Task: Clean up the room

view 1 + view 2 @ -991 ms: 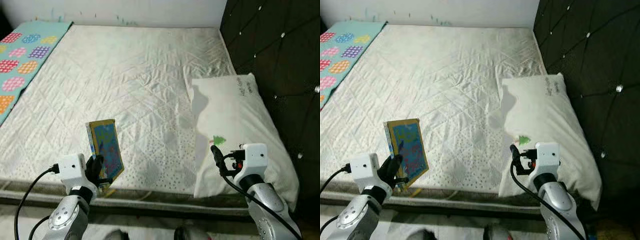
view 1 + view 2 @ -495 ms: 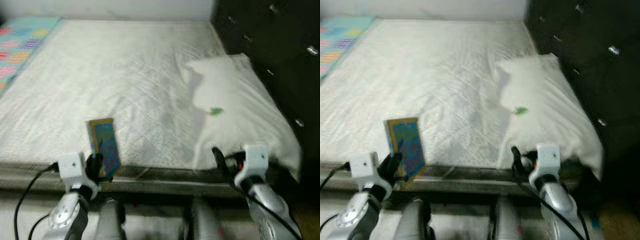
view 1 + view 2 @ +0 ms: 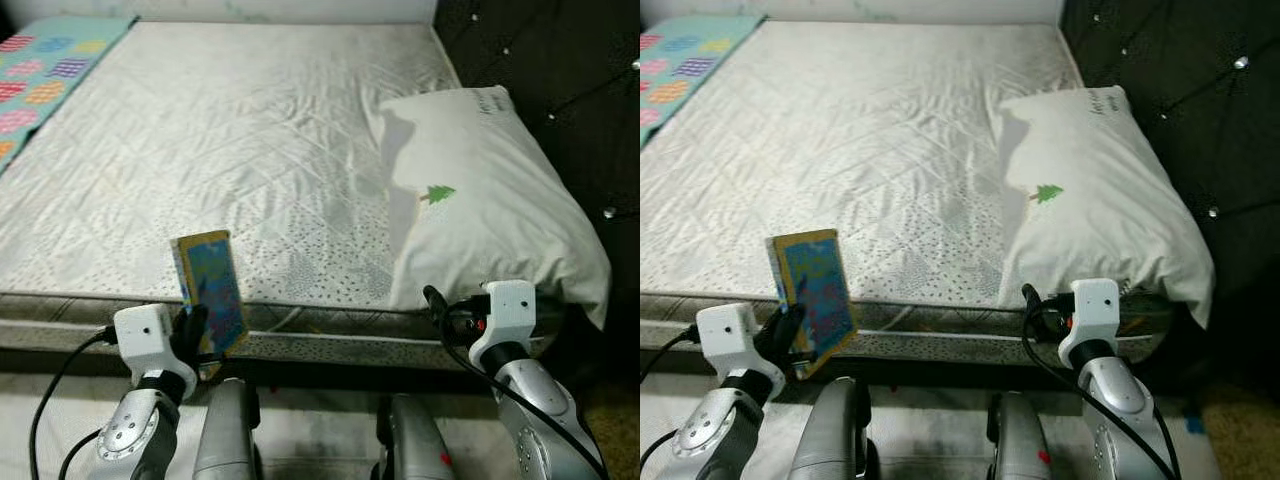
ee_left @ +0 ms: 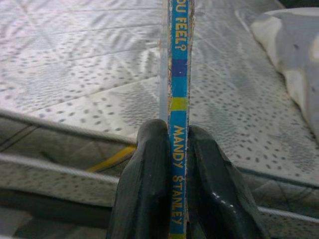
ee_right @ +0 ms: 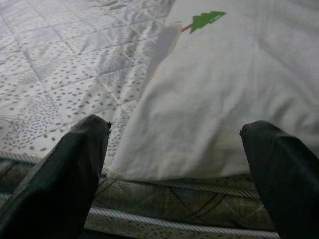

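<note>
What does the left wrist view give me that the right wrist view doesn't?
Left wrist view: the left tool is shut on the book, gripping it edge-on at the spine, where "MANDY STANLEY" can be read, and a yellow strip lies along the bed edge. Right wrist view: the right tool is open, fingers wide apart, facing the white pillow with its green tree print. Both: the dotted mattress and its side edge; the pillow's corner shows at the left view's margin too.

Bare quilted mattress (image 3: 250, 150) carries 1 white pillow (image 3: 480, 210), patterned blanket (image 3: 50, 75).
</note>
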